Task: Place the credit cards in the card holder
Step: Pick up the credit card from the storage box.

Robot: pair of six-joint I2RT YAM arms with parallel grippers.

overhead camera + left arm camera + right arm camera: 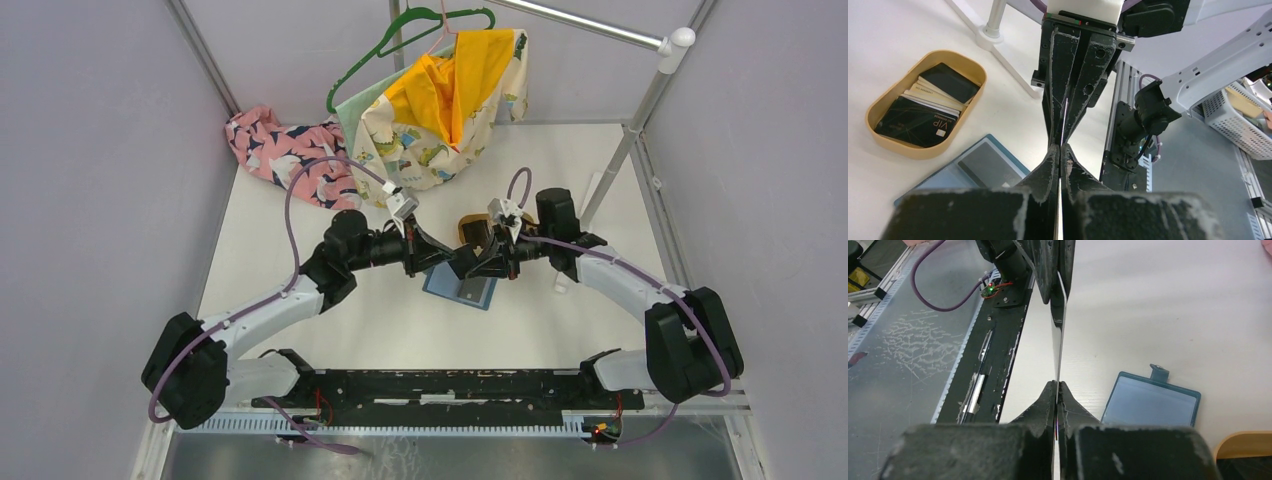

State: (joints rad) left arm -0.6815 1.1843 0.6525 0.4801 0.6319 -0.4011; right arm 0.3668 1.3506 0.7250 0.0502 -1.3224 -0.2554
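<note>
Both grippers are shut on one thin credit card, held edge-on between them well above the table. My left gripper pinches one end and my right gripper pinches the other; they meet tip to tip in the top view. The teal card holder lies open and flat right below them. It also shows in the left wrist view, with a dark card in its pocket, and in the right wrist view. Several more cards lie in the tan oval tray.
The tray sits just behind the grippers. Hung patterned clothes and a pink cloth lie at the back. A white rack pole stands at the back right. A black rail runs along the near edge. A white basket is off the table.
</note>
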